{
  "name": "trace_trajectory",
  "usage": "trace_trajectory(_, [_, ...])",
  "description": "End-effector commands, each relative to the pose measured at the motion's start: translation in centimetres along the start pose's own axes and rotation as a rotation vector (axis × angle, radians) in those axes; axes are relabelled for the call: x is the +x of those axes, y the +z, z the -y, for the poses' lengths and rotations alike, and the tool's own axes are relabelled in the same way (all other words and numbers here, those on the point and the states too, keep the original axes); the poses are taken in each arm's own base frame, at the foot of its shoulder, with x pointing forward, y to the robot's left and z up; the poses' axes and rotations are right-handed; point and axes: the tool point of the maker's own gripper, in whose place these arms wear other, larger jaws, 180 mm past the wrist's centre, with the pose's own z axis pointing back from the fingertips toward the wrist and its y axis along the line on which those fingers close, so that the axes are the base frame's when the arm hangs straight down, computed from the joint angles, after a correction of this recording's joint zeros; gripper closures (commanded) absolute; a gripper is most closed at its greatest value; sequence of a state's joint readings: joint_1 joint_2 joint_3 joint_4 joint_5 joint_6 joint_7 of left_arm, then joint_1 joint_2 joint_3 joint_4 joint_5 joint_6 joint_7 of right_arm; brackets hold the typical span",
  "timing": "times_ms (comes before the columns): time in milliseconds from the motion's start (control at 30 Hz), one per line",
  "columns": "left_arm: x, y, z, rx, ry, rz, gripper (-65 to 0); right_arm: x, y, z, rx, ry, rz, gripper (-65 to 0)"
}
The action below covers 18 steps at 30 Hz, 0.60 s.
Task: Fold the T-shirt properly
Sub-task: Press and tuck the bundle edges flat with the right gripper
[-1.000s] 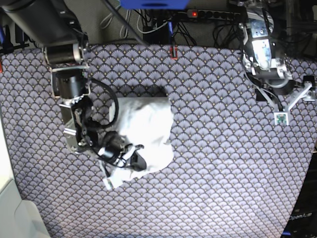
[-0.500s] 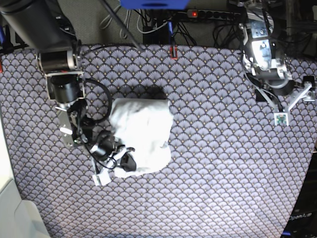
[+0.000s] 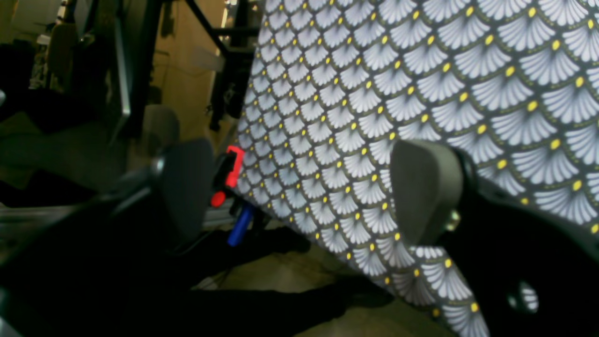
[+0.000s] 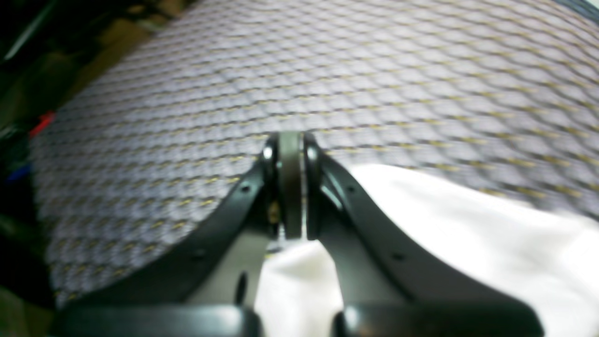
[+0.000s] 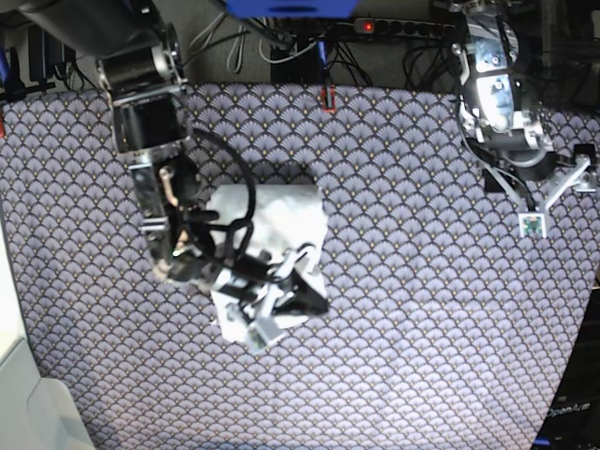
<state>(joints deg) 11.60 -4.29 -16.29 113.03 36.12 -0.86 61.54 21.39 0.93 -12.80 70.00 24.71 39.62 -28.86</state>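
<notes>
My white T-shirt (image 5: 272, 225) sits bunched left of the table's (image 5: 422, 309) centre, and my clenched right gripper (image 5: 305, 292) has swung across its near edge.

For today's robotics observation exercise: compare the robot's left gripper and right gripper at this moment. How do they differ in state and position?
The left gripper stands open, its pads wide apart; the right gripper is shut, pads pressed together. The left gripper holds nothing and is over bare patterned tablecloth at the table's edge, away from the T-shirt; the right gripper is over the T-shirt. Whether it pinches cloth is unclear. Both have dark fingers.
</notes>
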Motion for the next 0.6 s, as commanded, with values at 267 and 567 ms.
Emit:
trace_trajectory(267, [1.1, 0.3, -0.9, 0.030, 0.011, 0.038, -57.7, -3.1, -2.5, 1.3, 0.013, -0.151, 0.014, 0.0])
trace_trajectory(567, [1.0, 0.3, -1.0, 0.033, 0.007, 0.036, -57.7, -5.1, -3.4, 4.4, -0.046, -0.271, 0.025, 0.0])
